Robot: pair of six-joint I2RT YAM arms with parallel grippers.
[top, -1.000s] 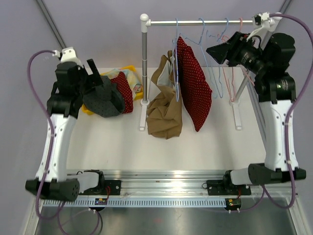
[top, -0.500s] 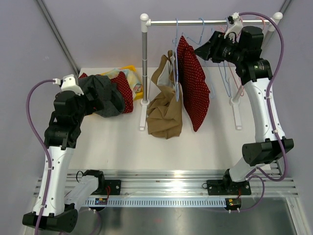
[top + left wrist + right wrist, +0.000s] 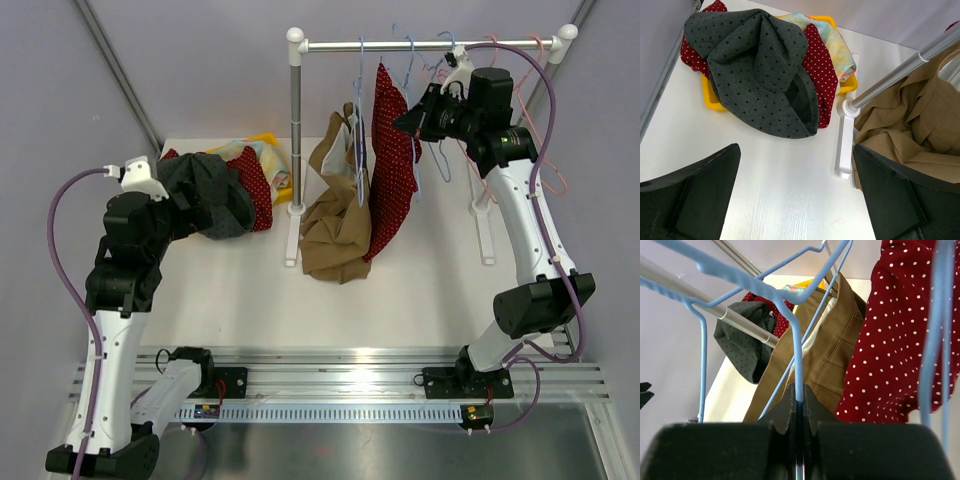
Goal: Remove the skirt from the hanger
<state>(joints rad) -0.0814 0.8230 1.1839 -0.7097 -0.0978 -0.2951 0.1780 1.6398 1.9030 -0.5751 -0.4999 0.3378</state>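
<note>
A red polka-dot skirt (image 3: pixel 390 165) hangs from the rail (image 3: pixel 430 45), and a tan garment (image 3: pixel 335 215) hangs just left of it. My right gripper (image 3: pixel 798 397) is shut on the thin upright wire of a blue hanger (image 3: pixel 798 355). It is up by the rail, with the red skirt (image 3: pixel 900 335) close on its right in the right wrist view. I cannot tell whether the skirt hangs on this hanger. My left gripper (image 3: pixel 797 200) is open over bare table, near the clothes bin, with nothing between its fingers.
A yellow bin (image 3: pixel 710 97) at the back left holds a grey dotted cloth (image 3: pixel 760 75) and other clothes. The rack's white foot (image 3: pixel 844 155) stands on the table. Several empty blue and pink hangers (image 3: pixel 545 150) hang at the rail's right end.
My right gripper moved left along the rail and closed on the blue hanger wire. The red skirt's lower end swung left. My left arm drew back from the bin, where the grey cloth now lies.
</note>
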